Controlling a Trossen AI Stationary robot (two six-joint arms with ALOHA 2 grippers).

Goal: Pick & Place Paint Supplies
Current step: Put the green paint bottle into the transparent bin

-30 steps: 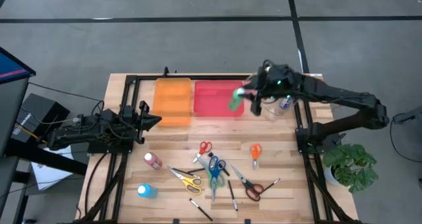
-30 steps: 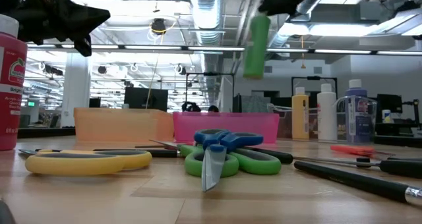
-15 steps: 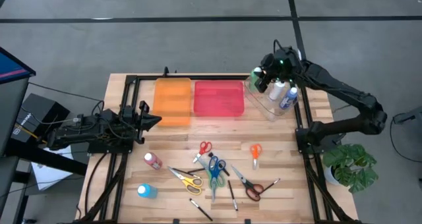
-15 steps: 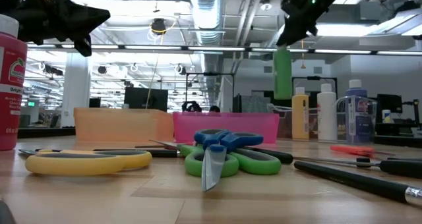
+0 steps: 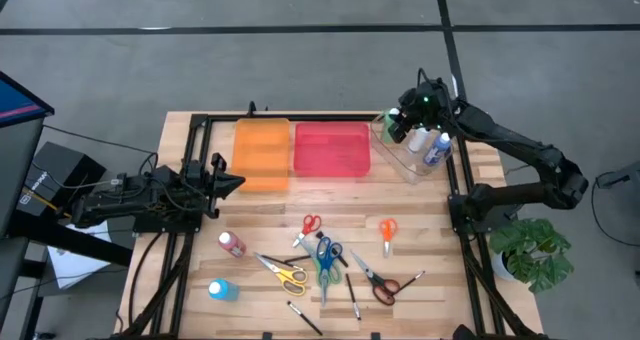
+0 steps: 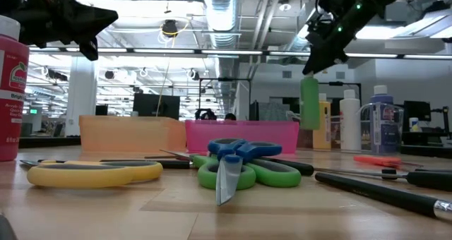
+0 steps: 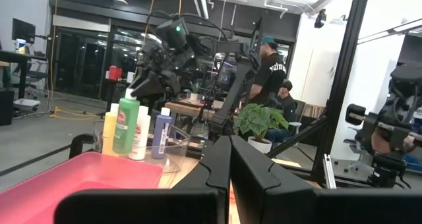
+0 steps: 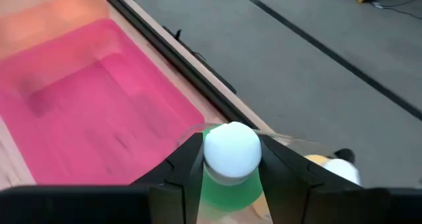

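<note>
Green paint bottle (image 8: 227,181) is pinched at its white cap (image 8: 231,147) by the right end effector (image 8: 229,159), hanging upright over the clear container (image 5: 408,155) at the counter's (image 5: 440,240) back right corner, next to the yellow (image 6: 322,125), white (image 6: 350,120) and blue (image 6: 382,118) bottles standing there. Pink tray (image 5: 331,149) sits just beside that container, orange tray (image 5: 262,154) beyond it. Left end effector (image 5: 232,181) hovers at the left edge near the orange tray, fingers (image 7: 217,168) pressed together, holding nothing. On the counter: pink bottle (image 5: 231,243), light blue bottle (image 5: 222,290), several scissors (image 5: 323,259), a few dark brushes (image 5: 352,297).
</note>
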